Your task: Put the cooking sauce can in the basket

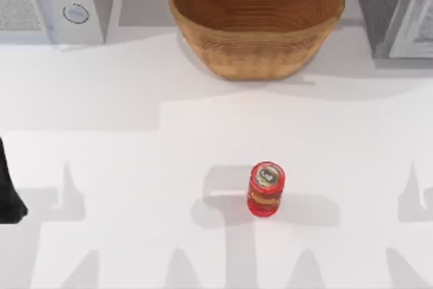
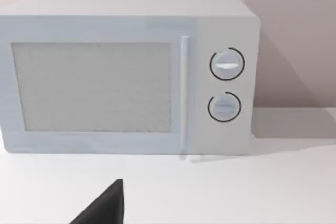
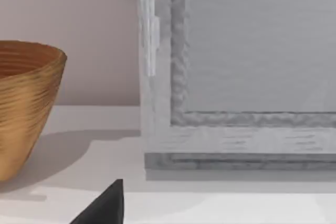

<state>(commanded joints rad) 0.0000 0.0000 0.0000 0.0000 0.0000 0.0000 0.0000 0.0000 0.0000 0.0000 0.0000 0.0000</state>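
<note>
The basket at the frame's upper middle looks woven, ribbed and matt. The can has a glossy red side and a metal-grey top. The table is smooth white.

A rendered kitchen scene, plain and tidy. A white microwave with a mesh door window and two round dials stands at the back left of a white tabletop, against a pale pinkish wall. A second grey cabinet-like appliance occupies the back right corner, and a woven wicker basket sits between them.
</note>
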